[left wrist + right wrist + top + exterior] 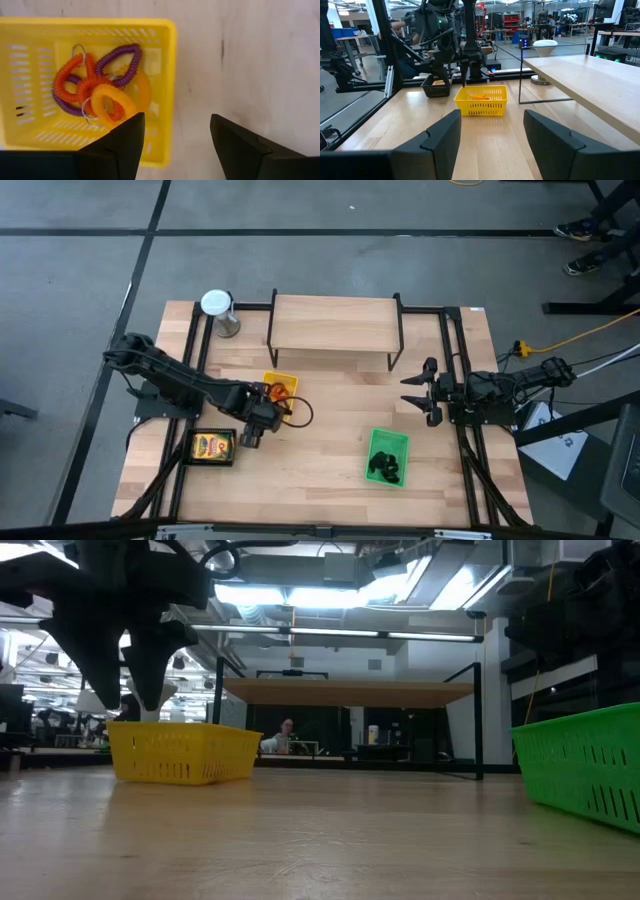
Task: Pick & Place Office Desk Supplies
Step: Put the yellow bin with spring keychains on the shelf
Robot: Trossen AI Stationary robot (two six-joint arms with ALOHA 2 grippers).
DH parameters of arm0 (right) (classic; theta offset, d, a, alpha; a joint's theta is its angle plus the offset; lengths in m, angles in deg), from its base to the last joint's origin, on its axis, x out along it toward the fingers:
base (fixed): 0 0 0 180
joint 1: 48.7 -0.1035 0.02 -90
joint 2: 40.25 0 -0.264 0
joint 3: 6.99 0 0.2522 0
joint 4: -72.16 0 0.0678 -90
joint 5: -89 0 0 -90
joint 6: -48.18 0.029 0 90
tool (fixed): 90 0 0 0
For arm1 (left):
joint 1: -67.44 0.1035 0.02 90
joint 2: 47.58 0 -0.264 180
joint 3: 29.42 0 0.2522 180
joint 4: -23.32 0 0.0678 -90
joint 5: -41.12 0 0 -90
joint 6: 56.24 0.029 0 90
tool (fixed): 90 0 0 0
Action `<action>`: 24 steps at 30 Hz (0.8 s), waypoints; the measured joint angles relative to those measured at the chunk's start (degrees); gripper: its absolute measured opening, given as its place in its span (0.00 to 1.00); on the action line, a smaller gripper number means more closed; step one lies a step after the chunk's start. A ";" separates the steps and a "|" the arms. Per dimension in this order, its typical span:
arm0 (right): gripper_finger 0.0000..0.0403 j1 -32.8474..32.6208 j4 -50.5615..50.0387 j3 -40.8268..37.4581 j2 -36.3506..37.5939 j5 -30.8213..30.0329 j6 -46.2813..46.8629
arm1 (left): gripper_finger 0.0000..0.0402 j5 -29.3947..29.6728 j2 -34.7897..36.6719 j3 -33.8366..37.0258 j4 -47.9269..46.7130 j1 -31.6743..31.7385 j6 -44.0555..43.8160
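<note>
Fingers [172, 142] parted over yellow tray [170, 75] edge.

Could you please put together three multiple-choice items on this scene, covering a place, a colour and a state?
1. Where are the coiled rings? A. yellow tray B. green tray C. bare table
2. What colour is the tray holding the black clips? A. yellow B. black C. green
3. How do the left gripper's fingers stand? A. shut on a ring B. open and empty C. shut on a box

A: the left wrist view shows them lying inside the yellow tray.
C: the high view shows a green tray.
B: a clear gap separates the fingers.
</note>
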 joint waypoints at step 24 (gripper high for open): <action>0.54 -0.01 0.00 0.02 -0.02 -0.02 0.02 | 0.44 -6.14 -5.00 0.89 7.58 4.35 0.12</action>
